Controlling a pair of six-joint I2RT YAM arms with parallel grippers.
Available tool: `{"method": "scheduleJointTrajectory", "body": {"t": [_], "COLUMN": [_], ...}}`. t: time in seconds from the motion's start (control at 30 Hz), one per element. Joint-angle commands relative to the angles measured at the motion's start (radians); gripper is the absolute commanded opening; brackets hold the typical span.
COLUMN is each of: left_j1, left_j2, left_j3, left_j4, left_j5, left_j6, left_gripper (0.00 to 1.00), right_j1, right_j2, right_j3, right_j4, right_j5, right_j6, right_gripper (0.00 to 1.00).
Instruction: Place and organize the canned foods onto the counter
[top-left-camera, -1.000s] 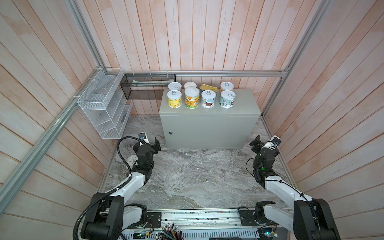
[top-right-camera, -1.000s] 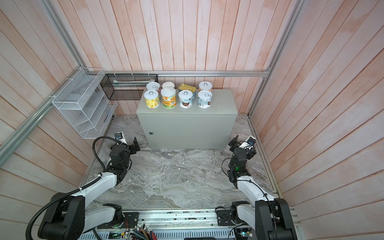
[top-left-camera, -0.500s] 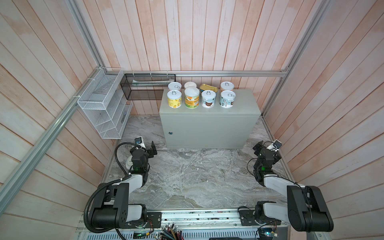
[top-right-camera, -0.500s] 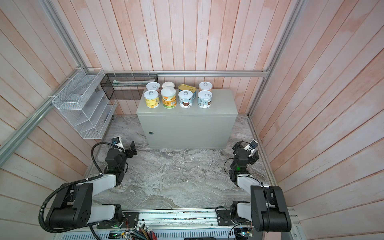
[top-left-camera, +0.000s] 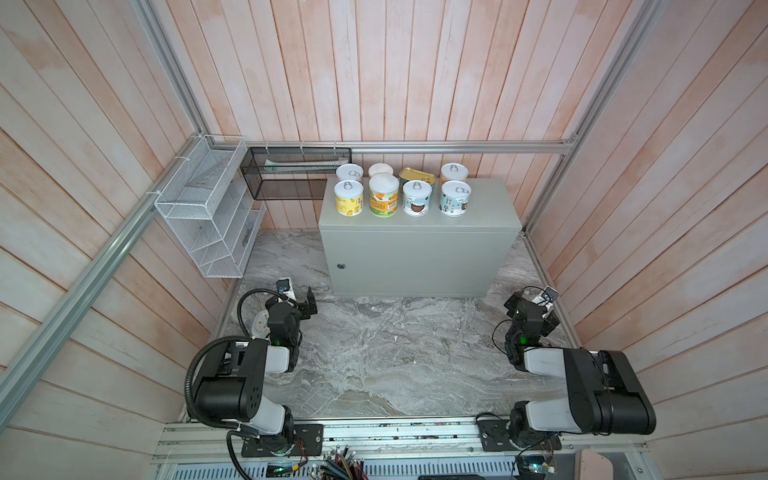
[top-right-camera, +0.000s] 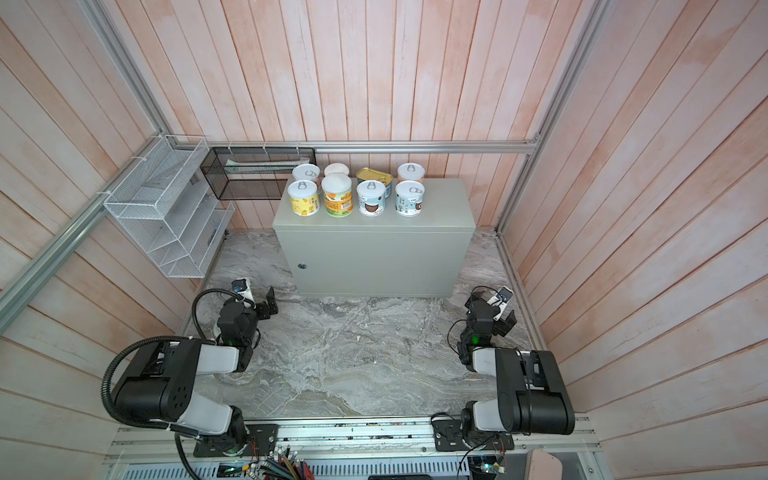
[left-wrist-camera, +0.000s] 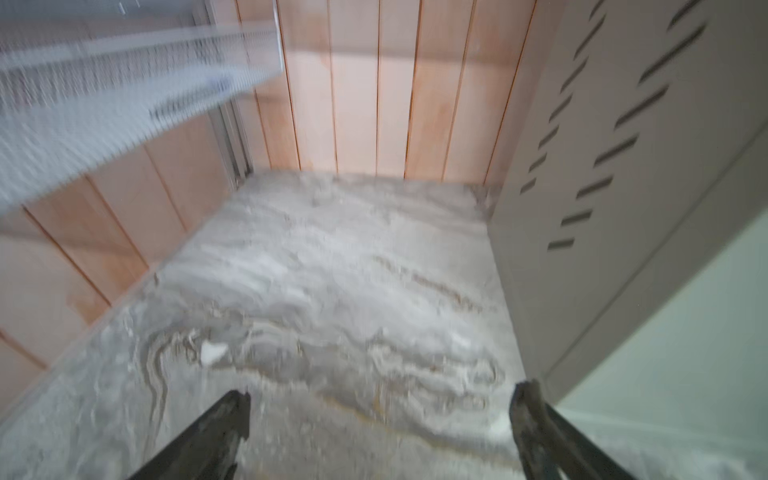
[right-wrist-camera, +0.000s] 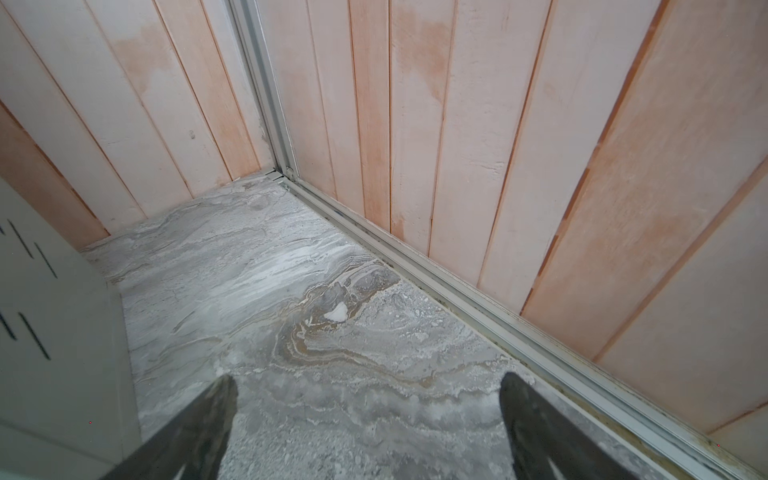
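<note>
Top views both show all eight canned foods on the counter, upright, in two rows of four on the left and rear part of its flat top. The right part of the top is bare. The front row reads yellow, orange, brown-face and blue labels. The back row is three white-lidded cans plus the gold tin, third along. Rows look fairly straight and the cans sit close together; whether they touch I can't tell.

No can is visible on the marble floor. A pale round thing sits on it, mostly hidden by the left arm; it doesn't look like a can.

Left gripper has its jaws spread wide and is empty, over bare marble beside the counter's vented side. Right gripper is also wide and empty, facing the corner. Both arms sit folded low, well apart from the cans.

My read: placement is done and the layout is acceptable, with nothing obvious left.
</note>
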Motion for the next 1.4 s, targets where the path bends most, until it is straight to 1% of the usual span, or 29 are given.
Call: {"method": "scheduleJointTrajectory", "body": {"t": [0.0,0.07,0.23,0.33,0.43,0.57,0.67,0.77,0.83,1.0,1.07,1.13,1.2,1.3,1.37], "left_j1": [0.004,0.004,0.004,0.004,0.004,0.004,0.004,0.003,0.004,0.004,0.004,0.004,0.004,0.004,0.004], "left_j2": [0.015,0.002,0.003,0.003,0.003,0.004,0.003,0.002,0.001,0.003,0.002,0.002,0.002,0.003,0.003], "left_j3": [-0.012,-0.003,-0.005,-0.005,-0.003,-0.004,-0.004,-0.005,-0.005,-0.004,-0.005,-0.005,-0.005,-0.005,-0.005], "left_j4": [0.16,0.123,0.129,0.127,0.126,0.126,0.125,0.127,0.127,0.127,0.127,0.127,0.127,0.127,0.127], "left_j5": [0.007,0.008,0.007,0.007,0.008,0.008,0.008,0.008,0.008,0.008,0.008,0.008,0.007,0.007,0.008], "left_j6": [0.021,0.02,0.02,0.02,0.02,0.02,0.02,0.02,0.02,0.02,0.02,0.02,0.02,0.02,0.02], "left_gripper": [1.0,1.0,1.0,1.0,1.0,1.0,1.0,1.0,1.0,1.0,1.0,1.0,1.0,1.0,1.0], "right_j1": [-0.029,-0.034,-0.034,-0.032,-0.016,-0.004,0.012,0.026,0.045,0.044,0.044,0.034,0.032,0.029,0.027], "right_j2": [0.018,0.017,0.038,0.051,0.07,0.067,0.068,0.06,0.067,0.067,0.065,0.094,0.16,0.094,0.11], "right_j3": [0.046,0.047,0.078,0.121,0.132,0.092,0.073,0.003,0.005,0.009,-0.008,-0.058,-0.101,-0.057,-0.068], "right_j4": [-0.017,-0.023,-0.047,-0.105,-0.088,0.001,0.04,0.17,0.175,0.166,0.192,0.3,0.494,0.294,0.343], "right_j5": [-0.007,-0.013,-0.045,-0.123,-0.16,-0.258,-0.295,-0.332,-0.311,-0.312,-0.325,-0.37,-0.363,-0.373,-0.368], "right_j6": [0.038,0.042,0.019,-0.023,-0.077,-0.137,-0.18,-0.213,-0.233,-0.231,-0.234,-0.24,-0.25,-0.232,-0.231], "right_gripper": [0.98,0.98,0.98,0.98,0.98,0.98,0.98,0.98,0.98,0.98,0.98,0.98,0.98,0.98,0.98]}}
